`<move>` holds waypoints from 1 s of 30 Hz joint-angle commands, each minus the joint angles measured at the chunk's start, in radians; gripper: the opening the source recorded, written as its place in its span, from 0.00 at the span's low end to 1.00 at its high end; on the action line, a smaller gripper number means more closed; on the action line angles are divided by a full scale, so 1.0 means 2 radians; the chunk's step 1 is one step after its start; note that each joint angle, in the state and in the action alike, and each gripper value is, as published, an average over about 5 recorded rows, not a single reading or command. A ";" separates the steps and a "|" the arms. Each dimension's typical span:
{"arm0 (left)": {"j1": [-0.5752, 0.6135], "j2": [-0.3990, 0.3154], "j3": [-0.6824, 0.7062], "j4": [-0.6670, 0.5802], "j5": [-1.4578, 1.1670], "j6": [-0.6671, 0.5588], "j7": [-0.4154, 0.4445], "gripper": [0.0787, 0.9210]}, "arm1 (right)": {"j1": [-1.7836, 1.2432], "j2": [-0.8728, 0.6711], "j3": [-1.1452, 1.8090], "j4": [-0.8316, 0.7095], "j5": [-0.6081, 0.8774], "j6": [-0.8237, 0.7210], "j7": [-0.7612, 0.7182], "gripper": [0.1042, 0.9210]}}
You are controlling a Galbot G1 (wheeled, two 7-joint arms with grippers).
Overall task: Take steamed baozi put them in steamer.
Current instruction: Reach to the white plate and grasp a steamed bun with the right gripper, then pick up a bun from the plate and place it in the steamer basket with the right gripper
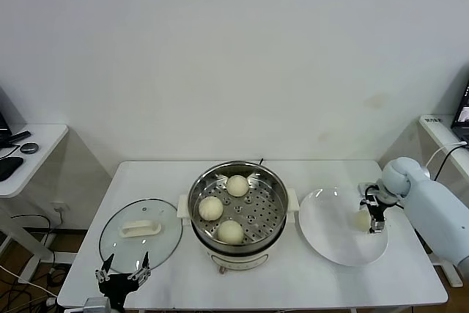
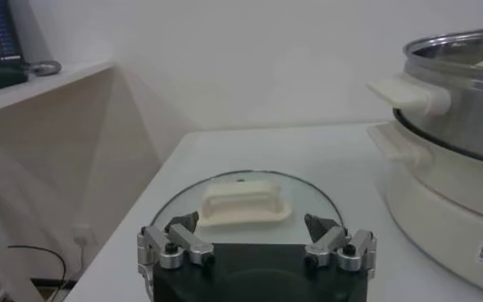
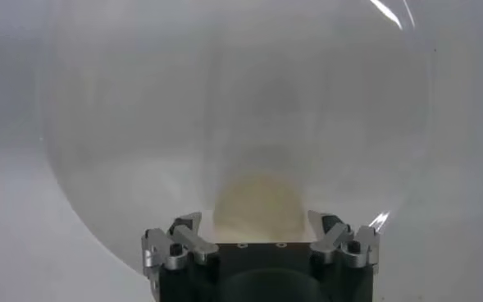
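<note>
The white bench (image 1: pixel 293 284) fills the lower frame, the steamer (image 1: pixel 237 214) at lower centre holding three baozi (image 1: pixel 230 232), the white plate (image 1: pixel 338 231) at lower right bearing the fourth between the right end effector's (image 1: pixel 372 216) spread fingers, the left end effector (image 1: pixel 122 273) spread at bottom left beside the glass lid (image 1: pixel 141 234).
</note>
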 commanded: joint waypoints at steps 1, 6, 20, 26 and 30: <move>-0.001 0.000 0.002 0.001 0.001 0.000 0.000 0.88 | -0.003 0.004 0.002 -0.007 -0.006 0.002 0.010 0.88; -0.002 0.000 0.002 0.002 0.001 -0.001 0.000 0.88 | -0.002 0.004 0.001 -0.007 -0.004 0.001 0.008 0.88; -0.008 -0.001 0.004 0.001 0.003 -0.002 -0.001 0.88 | 0.030 -0.034 -0.039 0.039 0.072 -0.042 -0.011 0.50; -0.014 -0.001 0.010 0.005 0.029 -0.008 -0.005 0.88 | 0.152 -0.084 -0.165 0.116 0.217 -0.107 -0.012 0.43; -0.016 0.007 0.012 0.011 0.044 -0.013 -0.006 0.88 | 0.324 -0.086 -0.333 0.179 0.341 -0.167 -0.016 0.43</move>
